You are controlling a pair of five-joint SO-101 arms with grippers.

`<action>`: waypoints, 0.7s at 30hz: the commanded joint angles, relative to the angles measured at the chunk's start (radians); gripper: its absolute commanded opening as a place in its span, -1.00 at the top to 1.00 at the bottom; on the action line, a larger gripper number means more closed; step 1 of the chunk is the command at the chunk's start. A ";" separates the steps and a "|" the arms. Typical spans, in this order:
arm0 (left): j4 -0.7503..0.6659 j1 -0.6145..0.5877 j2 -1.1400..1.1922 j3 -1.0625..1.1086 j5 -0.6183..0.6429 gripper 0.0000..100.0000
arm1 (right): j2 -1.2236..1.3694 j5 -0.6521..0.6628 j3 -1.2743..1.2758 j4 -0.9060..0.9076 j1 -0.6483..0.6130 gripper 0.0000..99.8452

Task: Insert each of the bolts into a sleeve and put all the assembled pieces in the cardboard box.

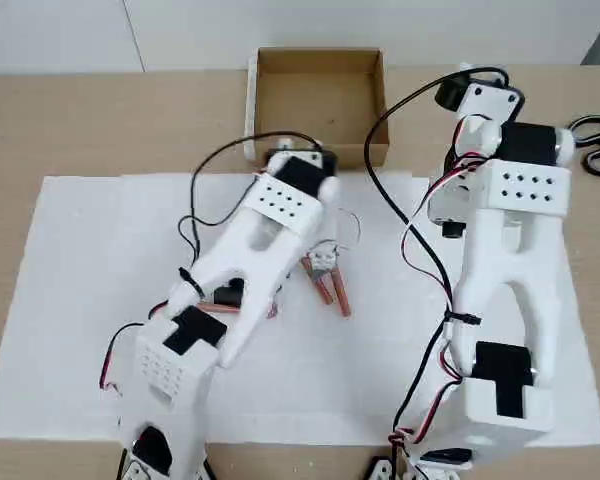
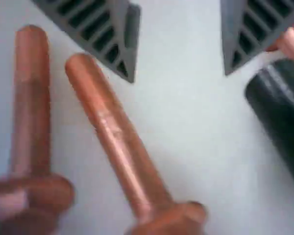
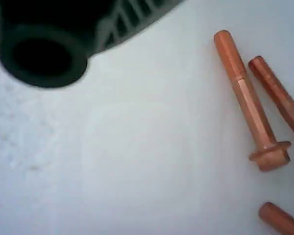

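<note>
At centre-left, over the white sheet (image 1: 80, 300): left gripper (image 2: 179, 73), jaws spread wide, gripping nothing, tips low above the sheet.

Just beside one tip: two copper bolts (image 2: 115, 132), lying loose side by side, shank ends toward the jaw, neither seen touching it.

Near the other tip: dark sleeve (image 2: 279, 112), lying on the sheet, with a copper end showing past it.

Beyond the sheet's far edge: cardboard box (image 1: 320, 58), open-topped.

At right: right gripper (image 1: 447, 222), clamped on a black sleeve (image 3: 41, 56), open bore facing the wrist camera, raised above the sheet.
</note>
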 commanded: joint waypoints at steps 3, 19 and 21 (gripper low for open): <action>-0.003 -0.032 -0.003 -0.035 0.098 0.78 | -0.054 0.005 -0.015 0.008 0.002 0.99; -0.124 -0.028 -0.002 -0.031 0.227 0.78 | -0.054 0.000 -0.015 0.010 0.002 0.99; -0.132 -0.028 0.000 -0.030 0.241 0.78 | -0.054 0.000 -0.015 0.010 0.002 0.99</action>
